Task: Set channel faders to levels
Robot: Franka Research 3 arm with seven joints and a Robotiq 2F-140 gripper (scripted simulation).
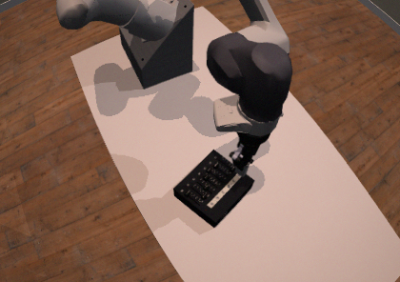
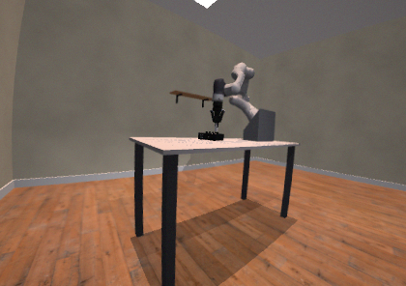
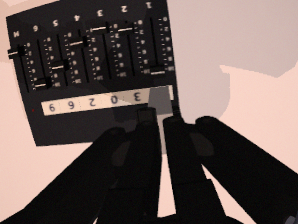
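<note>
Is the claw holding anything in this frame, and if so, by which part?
Nothing is held: the black claw is shut empty, fingertips together over the black lighting desk by its pale tape strip.

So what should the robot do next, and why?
Probably push the rightmost fader cap along its slot. The shut tool, holding nothing, hangs over the end of the tape on the desk, in line with that cap.

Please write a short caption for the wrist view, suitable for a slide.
Closed fingers of the gripper poised over the tape strip end of the black lighting desk, beside its rightmost fader.
</note>
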